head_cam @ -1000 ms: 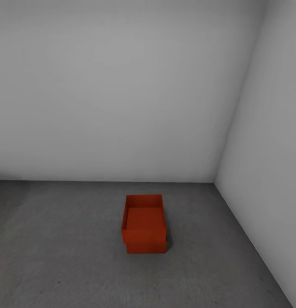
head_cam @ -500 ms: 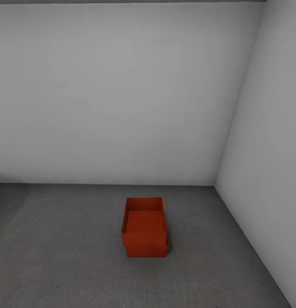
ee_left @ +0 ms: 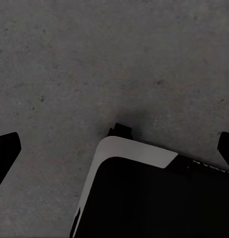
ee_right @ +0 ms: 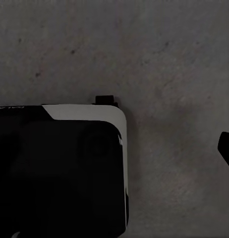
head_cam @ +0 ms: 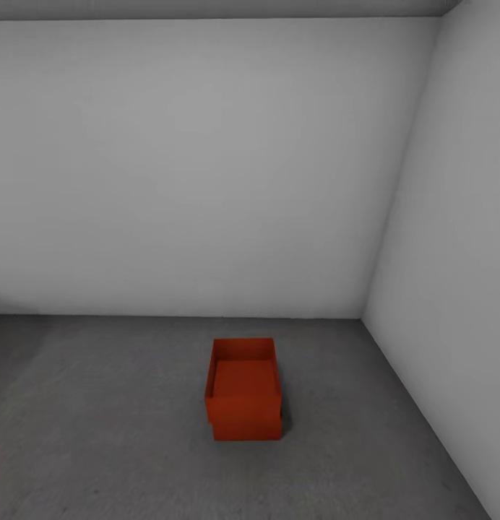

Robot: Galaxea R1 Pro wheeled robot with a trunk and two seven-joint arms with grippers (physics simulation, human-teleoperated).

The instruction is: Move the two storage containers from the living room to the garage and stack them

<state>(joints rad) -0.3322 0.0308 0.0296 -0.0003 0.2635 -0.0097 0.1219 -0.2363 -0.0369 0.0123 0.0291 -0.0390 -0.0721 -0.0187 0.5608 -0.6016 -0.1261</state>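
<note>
While the two storage containers (head_cam: 243, 390) sit stacked on the dark concrete floor (head_cam: 105, 419) near the garage's white wall corner (head_cam: 363, 312), the upper bin looks slightly offset, so the stack seems done. Both wrist views look down over the robot's base (ee_left: 154, 198), where the left gripper (ee_left: 114, 148) shows dark fingertips spread wide with nothing between them; of the right gripper one fingertip (ee_right: 226, 148) shows, so I cannot tell its state.
</note>
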